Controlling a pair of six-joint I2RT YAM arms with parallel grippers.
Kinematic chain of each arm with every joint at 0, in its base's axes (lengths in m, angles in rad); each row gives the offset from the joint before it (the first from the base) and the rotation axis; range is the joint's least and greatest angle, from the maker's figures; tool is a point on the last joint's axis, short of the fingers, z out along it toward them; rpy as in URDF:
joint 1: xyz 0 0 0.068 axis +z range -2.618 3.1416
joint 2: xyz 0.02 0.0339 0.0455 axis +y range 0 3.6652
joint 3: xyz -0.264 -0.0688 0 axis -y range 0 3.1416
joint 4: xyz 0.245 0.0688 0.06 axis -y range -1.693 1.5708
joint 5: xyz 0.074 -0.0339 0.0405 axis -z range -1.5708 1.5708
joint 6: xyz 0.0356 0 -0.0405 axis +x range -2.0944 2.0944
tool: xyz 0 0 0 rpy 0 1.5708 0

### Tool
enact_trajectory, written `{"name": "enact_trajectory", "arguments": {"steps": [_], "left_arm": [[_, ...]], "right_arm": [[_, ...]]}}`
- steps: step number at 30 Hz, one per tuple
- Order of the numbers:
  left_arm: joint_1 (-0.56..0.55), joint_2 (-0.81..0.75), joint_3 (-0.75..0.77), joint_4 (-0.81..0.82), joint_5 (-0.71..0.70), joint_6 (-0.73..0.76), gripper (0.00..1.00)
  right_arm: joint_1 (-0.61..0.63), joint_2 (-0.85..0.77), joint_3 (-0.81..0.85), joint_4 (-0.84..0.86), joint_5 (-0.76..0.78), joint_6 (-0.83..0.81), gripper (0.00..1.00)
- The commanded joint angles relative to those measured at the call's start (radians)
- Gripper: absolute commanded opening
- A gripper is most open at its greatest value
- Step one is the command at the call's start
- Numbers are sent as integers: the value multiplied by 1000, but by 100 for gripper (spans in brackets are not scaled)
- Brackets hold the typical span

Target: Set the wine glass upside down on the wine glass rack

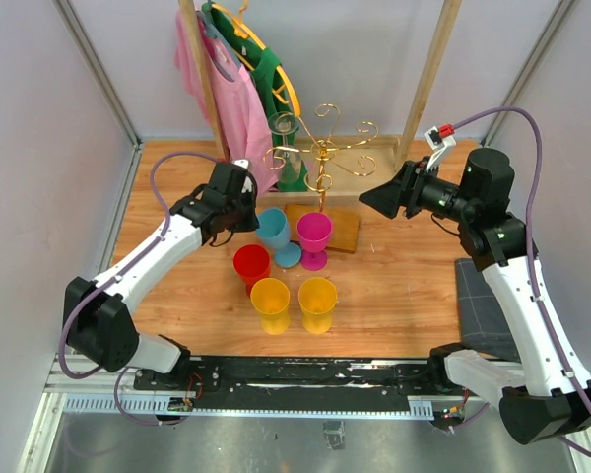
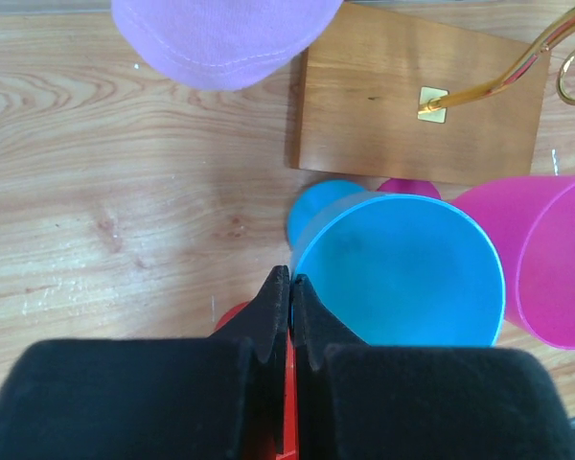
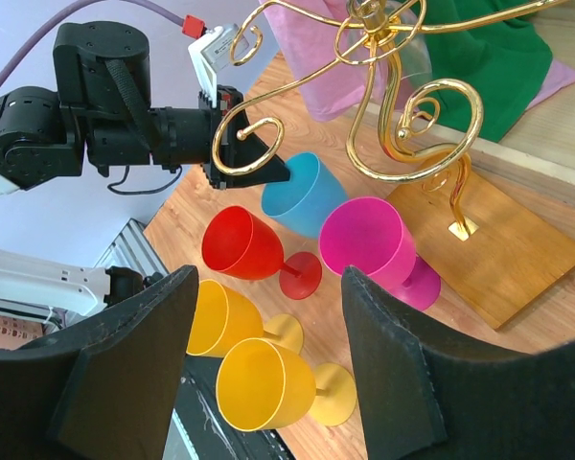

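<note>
The left gripper (image 2: pixel 289 286) has its fingers squeezed together on the rim of the blue wine glass (image 2: pixel 402 273). This glass stands open end up, just in front of the wooden base of the gold wine glass rack (image 1: pixel 322 148). It is right beside the pink wine glass (image 1: pixel 313 235). The right gripper (image 1: pixel 366 200) hangs to the right of the rack. Its fingers are wide apart and hold nothing.
</note>
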Motion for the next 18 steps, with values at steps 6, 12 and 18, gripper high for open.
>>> {"name": "enact_trajectory", "arguments": {"steps": [6,12,18], "left_arm": [[-8,-40,97,-69,-80,33,0],[-7,-57,115,-123,-155,56,0],[-8,-110,139,-181,-278,65,0]], "right_arm": [[-12,-3,-8,6,5,-8,63],[-11,5,-9,33,-9,14,63],[-12,5,0,33,-14,18,63]]}}
